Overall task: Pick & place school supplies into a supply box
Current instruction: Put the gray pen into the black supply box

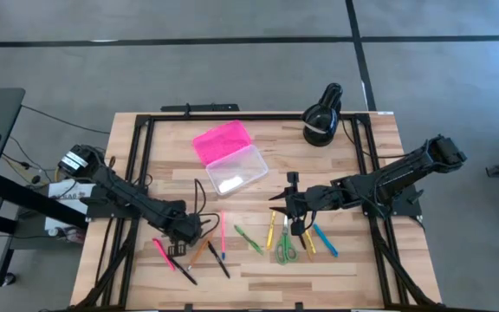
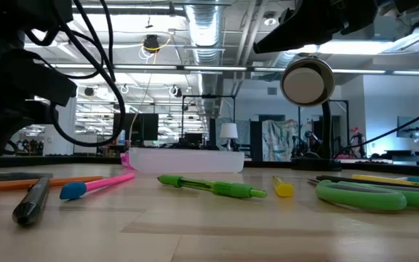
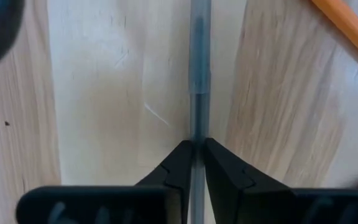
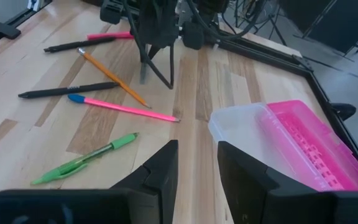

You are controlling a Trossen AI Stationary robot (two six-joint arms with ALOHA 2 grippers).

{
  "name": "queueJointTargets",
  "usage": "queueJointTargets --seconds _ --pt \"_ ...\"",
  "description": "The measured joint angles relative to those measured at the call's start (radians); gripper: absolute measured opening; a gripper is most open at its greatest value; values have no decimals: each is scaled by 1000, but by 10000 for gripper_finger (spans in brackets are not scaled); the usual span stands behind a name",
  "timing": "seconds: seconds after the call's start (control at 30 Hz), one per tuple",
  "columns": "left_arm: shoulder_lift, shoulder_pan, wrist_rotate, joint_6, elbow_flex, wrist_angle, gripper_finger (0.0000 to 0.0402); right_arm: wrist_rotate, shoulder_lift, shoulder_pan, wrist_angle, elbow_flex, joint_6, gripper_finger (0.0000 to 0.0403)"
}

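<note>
Pens and pencils lie scattered on the near half of the wooden table: a pink pen, an orange pencil, black pens, a green pen, and the green-handled scissors. The supply box stands open at the middle back, its pink lid folded away. My left gripper points down at the near left, shut on a thin grey pen. My right gripper hangs open above the table, beside the yellow pen, with nothing between its fingers. My left gripper pinches the grey pen's barrel between its two fingertips. The fingers come from above, pointing down, and lie across the pen. Whether the pen is clear of the table, I cannot tell.
A black round lamp-like object stands at the back right, with black cables nearby. Black frame rails run along the table's left, right and far edges. Bare wood lies between the box and the pens.
</note>
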Motion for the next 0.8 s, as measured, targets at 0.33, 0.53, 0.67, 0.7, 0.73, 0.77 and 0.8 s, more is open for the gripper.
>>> queueJointTargets --seconds 0.33,0.53,0.67,0.7,0.73,0.77,0.8 --pt "-1 1 -28 -27 1 5 15 1 0 0 -2 0 1 109" --pt "1 3 -49 -62 19 0 17 1 0 0 -2 0 12 109" --pt "3 9 -135 -57 67 15 17 1 0 0 -2 0 12 109" --pt "2 9 -143 -56 80 12 17 1 0 0 -3 0 14 109" --pt "3 12 -141 -53 92 7 17 1 0 0 -3 0 19 109" --pt "3 15 -140 -49 104 3 17 1 0 0 -3 0 20 109" --pt "3 20 -138 -44 117 2 17 1 0 0 -3 0 20 109"
